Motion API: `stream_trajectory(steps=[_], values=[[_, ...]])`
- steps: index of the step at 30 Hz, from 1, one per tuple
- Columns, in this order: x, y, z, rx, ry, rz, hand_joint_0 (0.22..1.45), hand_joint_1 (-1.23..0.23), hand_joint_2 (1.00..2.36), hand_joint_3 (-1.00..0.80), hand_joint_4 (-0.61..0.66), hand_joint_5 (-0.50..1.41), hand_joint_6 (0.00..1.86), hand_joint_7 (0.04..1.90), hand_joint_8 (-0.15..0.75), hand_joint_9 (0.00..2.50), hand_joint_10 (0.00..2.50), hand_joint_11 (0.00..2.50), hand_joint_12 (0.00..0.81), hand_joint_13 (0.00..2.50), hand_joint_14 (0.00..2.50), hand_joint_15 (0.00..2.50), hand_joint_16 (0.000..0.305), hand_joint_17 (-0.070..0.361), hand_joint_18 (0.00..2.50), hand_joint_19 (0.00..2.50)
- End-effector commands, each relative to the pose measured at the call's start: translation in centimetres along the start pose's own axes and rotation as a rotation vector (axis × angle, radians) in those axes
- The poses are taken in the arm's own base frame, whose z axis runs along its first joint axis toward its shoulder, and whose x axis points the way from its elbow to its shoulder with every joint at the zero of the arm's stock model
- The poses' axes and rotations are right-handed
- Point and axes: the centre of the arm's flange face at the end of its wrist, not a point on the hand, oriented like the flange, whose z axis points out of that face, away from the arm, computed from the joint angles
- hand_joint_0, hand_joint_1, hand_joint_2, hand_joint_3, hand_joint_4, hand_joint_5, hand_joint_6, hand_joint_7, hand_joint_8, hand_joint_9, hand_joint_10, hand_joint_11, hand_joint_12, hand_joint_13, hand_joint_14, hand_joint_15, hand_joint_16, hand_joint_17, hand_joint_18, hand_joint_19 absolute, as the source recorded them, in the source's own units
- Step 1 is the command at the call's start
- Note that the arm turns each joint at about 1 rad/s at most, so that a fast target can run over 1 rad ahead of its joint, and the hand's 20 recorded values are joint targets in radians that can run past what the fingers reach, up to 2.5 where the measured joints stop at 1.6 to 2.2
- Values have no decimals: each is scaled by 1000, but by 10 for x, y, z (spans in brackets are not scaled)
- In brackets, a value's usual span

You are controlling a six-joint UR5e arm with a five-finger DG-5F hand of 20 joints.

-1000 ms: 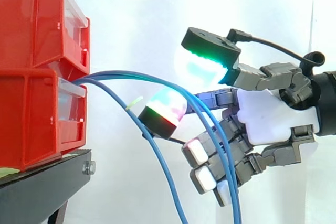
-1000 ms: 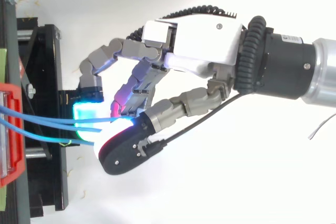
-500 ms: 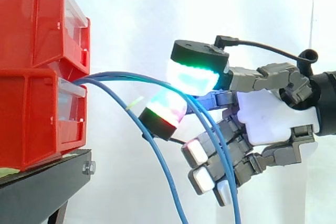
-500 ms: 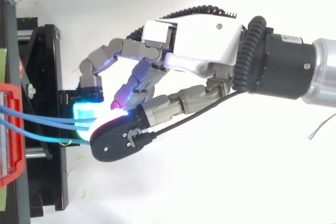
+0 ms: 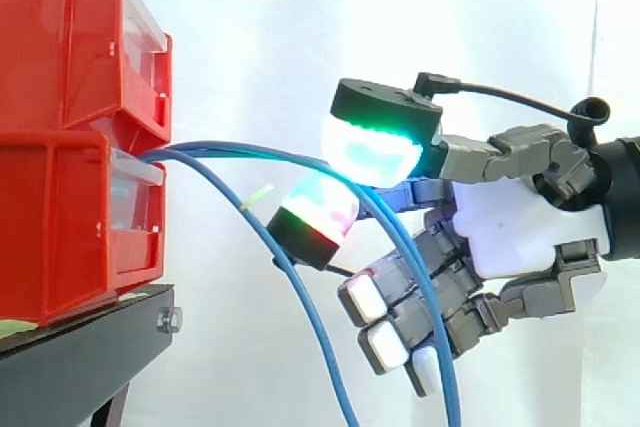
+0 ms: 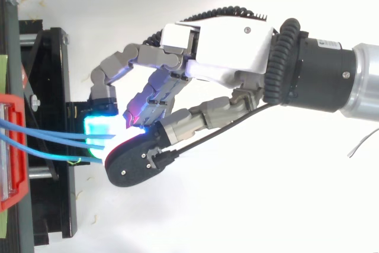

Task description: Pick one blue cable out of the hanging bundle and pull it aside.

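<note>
Since one second ago the robot hand (image 5: 520,232) has brought its thumb pad (image 5: 372,152) forward over the blue cables (image 5: 185,150), centre of side view. Robot hand closed around two of them; third hangs free, lower left. All leave the red bins (image 5: 60,227), left edge.

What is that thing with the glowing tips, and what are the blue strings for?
That is a robot hand on the end of a robot arm. The glowing tips are its own finger pads. One picture is taken from the side and the other from above, so you see the same things twice. On the left, red bins sit on a black stand. The blue strings are blue cables hanging out from the bins. The hand's thumb and a finger curl round the upper cables and seem to pinch them.
</note>
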Motion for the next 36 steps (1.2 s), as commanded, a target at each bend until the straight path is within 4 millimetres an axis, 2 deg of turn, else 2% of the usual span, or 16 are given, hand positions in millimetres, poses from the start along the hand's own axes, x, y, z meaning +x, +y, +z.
stream_trajectory(steps=[1, 8, 18, 23, 27, 31, 36], values=[[0, 0, 0, 0, 0, 0, 802, -925, 1000, -500, -312, -165, 928, 1209, 258, 917, 23, 732, 364, 925, 24, 606, 44, 98, 849, 581], [0, -1, 0, 1, -1, 1, 804, -955, 1000, -500, -346, -157, 929, 1206, 251, 939, 21, 734, 358, 940, 24, 609, 43, 96, 862, 562], [-1, -1, 0, 1, -1, 3, 771, -1013, 1000, -500, -383, -115, 918, 1328, 230, 999, 23, 726, 349, 964, 22, 608, 40, 91, 879, 568], [-3, -1, 0, 3, -4, 3, 732, -1033, 1000, -500, -377, -100, 912, 1260, 209, 1011, 21, 714, 346, 974, 22, 612, 39, 89, 883, 575], [-3, -1, 0, 3, -4, 3, 574, -998, 1000, -500, -295, -84, 889, 1130, 208, 1021, 24, 708, 348, 977, 24, 625, 40, 90, 887, 594], [-5, -1, 0, 3, 0, 4, 404, -867, 1000, -500, -197, -82, 854, 1130, 296, 1063, 18, 676, 419, 1032, 21, 615, 53, 118, 980, 573], [-5, -1, 0, 3, 2, 4, 360, -744, 1000, -500, -167, -90, 838, 1053, 324, 1070, 18, 655, 451, 1056, 20, 610, 59, 133, 1029, 572]])
